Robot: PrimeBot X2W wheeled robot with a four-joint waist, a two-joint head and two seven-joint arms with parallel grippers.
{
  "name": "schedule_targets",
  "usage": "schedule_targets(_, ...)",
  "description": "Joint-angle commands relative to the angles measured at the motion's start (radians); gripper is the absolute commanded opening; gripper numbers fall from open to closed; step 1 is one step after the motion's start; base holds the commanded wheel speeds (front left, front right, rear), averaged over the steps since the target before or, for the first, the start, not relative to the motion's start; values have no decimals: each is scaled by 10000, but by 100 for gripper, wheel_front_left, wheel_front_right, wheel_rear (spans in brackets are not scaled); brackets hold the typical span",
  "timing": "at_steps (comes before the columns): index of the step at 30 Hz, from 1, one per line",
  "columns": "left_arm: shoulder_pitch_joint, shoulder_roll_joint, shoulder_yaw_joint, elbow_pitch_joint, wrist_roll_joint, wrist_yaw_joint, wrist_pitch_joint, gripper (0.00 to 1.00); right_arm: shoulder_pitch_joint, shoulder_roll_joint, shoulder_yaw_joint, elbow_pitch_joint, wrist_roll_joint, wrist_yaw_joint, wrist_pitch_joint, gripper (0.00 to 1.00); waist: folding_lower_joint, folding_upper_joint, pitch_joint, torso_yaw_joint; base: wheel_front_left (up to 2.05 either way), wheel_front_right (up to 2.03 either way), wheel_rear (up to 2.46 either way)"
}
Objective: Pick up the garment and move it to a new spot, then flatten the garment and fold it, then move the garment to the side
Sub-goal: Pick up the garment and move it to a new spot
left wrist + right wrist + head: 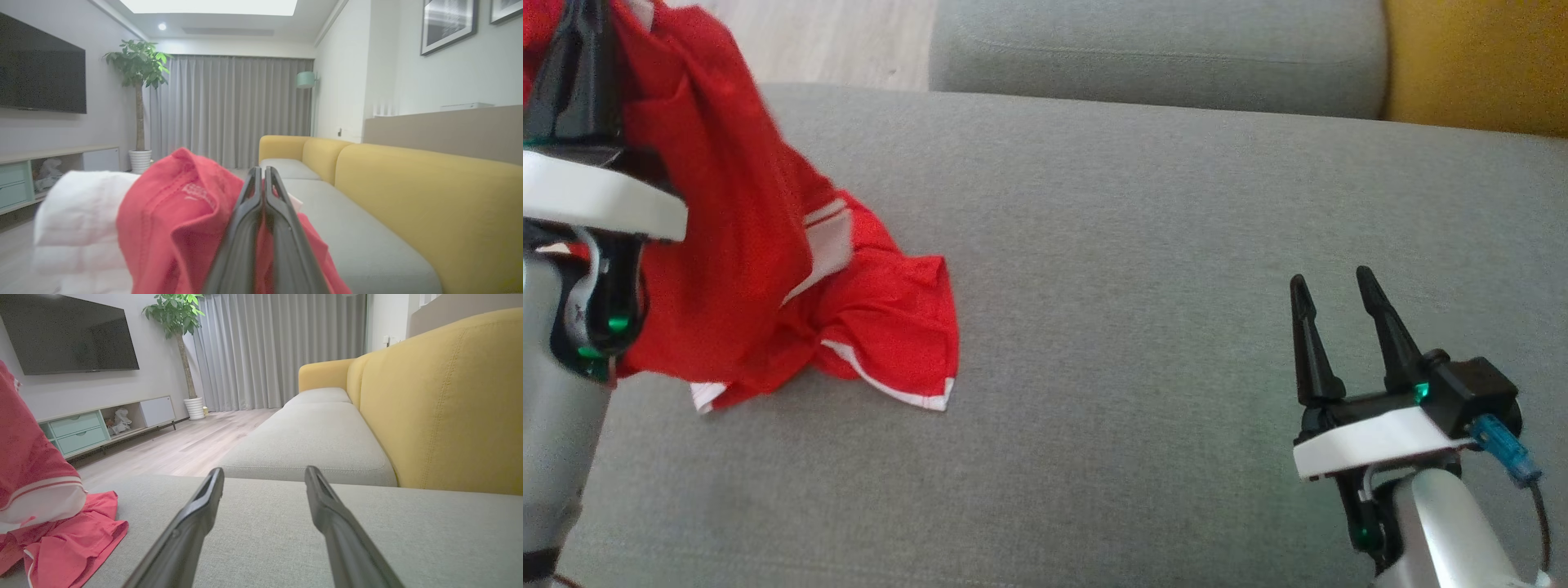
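At the upper left of the head view, the left gripper (578, 49) is clamping the red garment (735, 245). In the left wrist view its two fingers are pressing together, with red cloth bunching around and between them. The garment is hanging from that grip and running diagonally down toward the lower middle-left of the head view. So its long axis is slanting from the raised gripper to the grey seat cushion (1135, 286). The lower end, with its white-trimmed hem (890, 384), is lying crumpled on the cushion, so the cloth is only partly lifted.

Moving right, a broad stretch of bare cushion is lying between the garment and the right gripper (1331, 279). That gripper is sitting at the lower right of the head view, well apart from the cloth. Its fingers are standing spread and gripping nothing, pointing up the frame toward the far grey seat. From the right gripper, the garment is lying off to the left, showing at the left edge of the right wrist view.

The left arm is therefore the nearer one and is already carrying the load. Judging from this, the coming move is depending on that arm releasing the garment onto the cushion.
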Motion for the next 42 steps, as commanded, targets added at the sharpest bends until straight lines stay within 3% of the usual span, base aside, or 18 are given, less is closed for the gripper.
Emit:
schedule_targets(1, -462, 414, 531, -495, -81, 78, -74, 0, -274, -39, 215, -275, 63, -9, -137, 100, 1, 0, -79, -176, 0, 0, 0)
schedule_targets(9, -684, -163, 35, -1580, 0, 555, 477, 0, -622, -39, 154, -239, 145, -9, -233, 100, 1, 0, -25, -1028, 0, 0, 0)
schedule_targets(19, -1539, -1195, -1266, -831, 670, 667, 877, 0, -1425, -39, 338, -452, -47, -9, -303, 100, 1, 0, 417, -2798, 0, 0, 0)
schedule_targets(31, -2824, -3786, -2737, 1526, 1070, 416, 266, 0, -2138, -39, -18, -902, 350, -9, -378, 100, 1, 0, 1595, -4874, 0, 0, 0)
schedule_targets(32, -2824, -3786, -2737, 1526, 1070, 416, 266, 0, -2138, -39, -18, -902, 350, -9, -378, 100, 1, 0, 1595, -4874, 0, 0, 0)
schedule_targets(33, -2867, -3994, -2842, 1730, 1039, 334, 195, 44, -2165, -39, -29, -911, 383, -9, -384, 100, 1, 0, 1667, -4988, 0, 0, 0)
schedule_targets(34, -2886, -4169, -2973, 1930, 1000, 255, 160, 100, -2177, -39, -40, -917, 421, -9, -390, 100, 1, 0, 1727, -5078, 0, 0, 0)
schedule_targets(38, -3017, -4555, -3407, 2604, 886, 28, -49, 100, -2117, -39, -136, -925, 479, -9, -407, 100, 1, 0, 1864, -5164, 0, 0, 0)
schedule_targets(42, -3099, -4522, -3133, 2861, 843, 27, -255, 100, -2003, -39, -369, -956, 417, -9, -410, 100, 1, 0, 1719, -4691, 0, 0, 0)
